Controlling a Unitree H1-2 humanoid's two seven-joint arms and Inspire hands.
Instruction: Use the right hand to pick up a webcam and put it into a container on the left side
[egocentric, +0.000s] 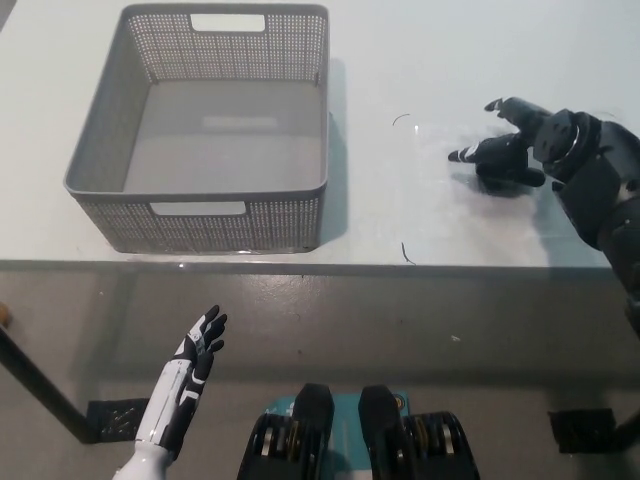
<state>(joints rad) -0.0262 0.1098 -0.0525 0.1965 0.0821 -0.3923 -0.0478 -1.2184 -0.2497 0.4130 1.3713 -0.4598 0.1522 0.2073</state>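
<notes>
Head view has my right hand (512, 140) spread over the webcam (510, 172), fingers apart and gripping nothing, set above it so they can close around its body. That webcam lies on the table (400, 60), right side, well apart from the basket (100, 150); its long axis seems to run left-right, facing unclear. Left hand (195, 345) idles low, fingers loose, empty.
</notes>
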